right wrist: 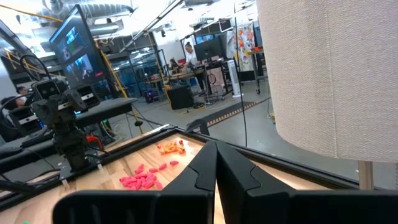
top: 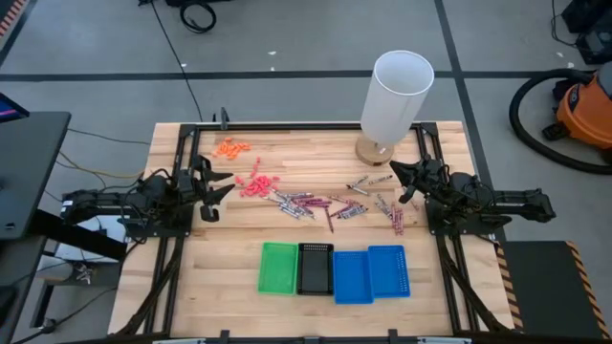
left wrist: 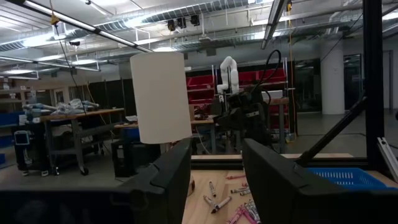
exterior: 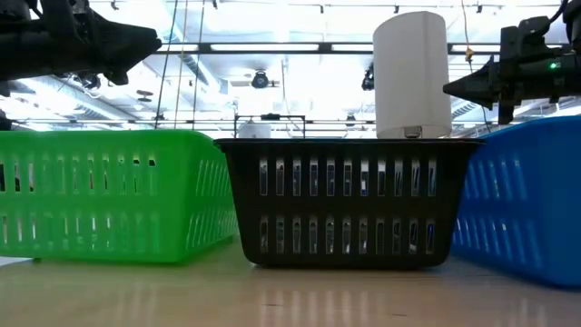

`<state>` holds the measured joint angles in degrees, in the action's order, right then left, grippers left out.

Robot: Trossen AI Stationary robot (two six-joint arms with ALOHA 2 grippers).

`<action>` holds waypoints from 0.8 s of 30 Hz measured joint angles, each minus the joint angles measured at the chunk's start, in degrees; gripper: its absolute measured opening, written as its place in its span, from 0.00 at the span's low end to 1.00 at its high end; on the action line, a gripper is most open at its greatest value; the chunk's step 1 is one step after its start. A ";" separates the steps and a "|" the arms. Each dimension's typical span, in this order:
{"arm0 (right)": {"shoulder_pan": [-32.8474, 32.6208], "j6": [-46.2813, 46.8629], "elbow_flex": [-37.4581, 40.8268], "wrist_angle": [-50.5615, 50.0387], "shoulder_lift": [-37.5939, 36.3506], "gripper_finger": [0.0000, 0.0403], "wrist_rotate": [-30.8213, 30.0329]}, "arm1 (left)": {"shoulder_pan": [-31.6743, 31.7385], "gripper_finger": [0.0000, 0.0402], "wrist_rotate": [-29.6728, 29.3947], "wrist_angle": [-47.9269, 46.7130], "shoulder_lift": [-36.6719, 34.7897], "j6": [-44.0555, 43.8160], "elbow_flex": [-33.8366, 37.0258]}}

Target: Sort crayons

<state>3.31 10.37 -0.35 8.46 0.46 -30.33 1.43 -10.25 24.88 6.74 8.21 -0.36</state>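
A: What carries everything?

B: A wooden counter [top: 239, 306], and on its far edge a tall white lamp [top: 396, 97] stands just beside the right arm.

A: And the arms?

B: The left gripper [top: 222, 186] hangs over the counter's left side with its fingers spread apart, holding nothing and touching nothing. The right gripper [top: 402, 175] sits over the right side, near the lamp's base, with its fingers pressed together and nothing between them; its own wrist view shows the two dark fingers [right wrist: 233, 171] meeting edge to edge.

A: Which containers are there?

B: Four small trays in a row along the near edge, side by side: the green tray [top: 278, 268], the black tray [top: 315, 268], then two blue trays [top: 371, 273]. From above, I see nothing inside any of them.

A: Where are the crayons?

B: The crayons [top: 320, 204] lie loose on the counter in a scattered band between the two grippers, on the far side of the trays. Some reach toward the lamp's base, others lie just beside the right gripper.

A: Anything else nearby?

B: A heap of coral-pink bits [top: 256, 183] sits just beside the left gripper, touching the left end of the crayon band. A smaller cluster of orange bits [top: 230, 147] lies farther back, near the left rear corner.
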 joint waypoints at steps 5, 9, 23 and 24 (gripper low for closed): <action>-0.02 0.00 -0.01 -0.01 -0.01 0.04 0.00 | -0.02 0.39 0.00 -0.01 0.00 0.00 0.00; -0.02 0.00 -0.01 -0.01 0.00 0.04 0.00 | -0.02 0.39 0.01 0.07 0.00 -0.39 0.00; -0.02 1.32 -0.01 2.88 0.00 0.04 0.00 | 0.28 0.39 0.01 1.03 0.00 -15.56 0.00; -0.02 1.95 0.01 3.46 0.00 0.04 0.00 | 0.28 0.39 0.01 1.03 0.00 -15.56 -0.02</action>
<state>3.29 12.32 -0.34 11.92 0.46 -30.33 1.72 -10.24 25.91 6.74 -7.35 -0.38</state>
